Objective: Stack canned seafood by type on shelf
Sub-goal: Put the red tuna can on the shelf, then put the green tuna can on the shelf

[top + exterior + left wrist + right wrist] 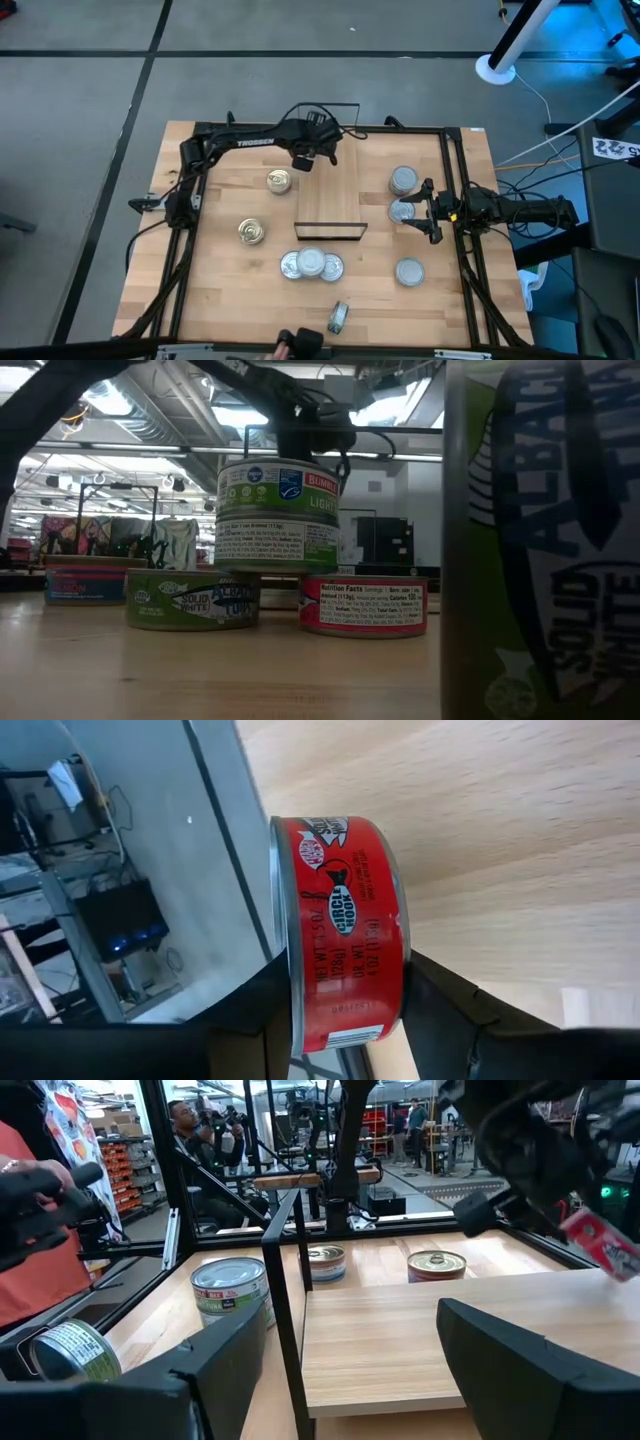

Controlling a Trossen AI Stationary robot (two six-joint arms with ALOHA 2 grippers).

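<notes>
My left gripper is shut on a red-labelled tin over the far end of the shelf, a light-wood board with black wire frames at its short ends. The right wrist view shows that tin above the board. Other tins lie on the tabletop: two left of the shelf, a stacked cluster before its near end, and three on its right. At the right edge my right gripper waits open, touching nothing. My left gripper pinches the red tin between its two fingers, one finger on each flat end. The fingers slant down from the table's far left. The tin sits on edge in the hold, its label toward the wrist camera, lifted clear above the shelf board.
One tin lies on its side near the front edge. In the low view a tin sits on top of a green one and a red one. Black frame rails border the table. People stand in the room beyond.
</notes>
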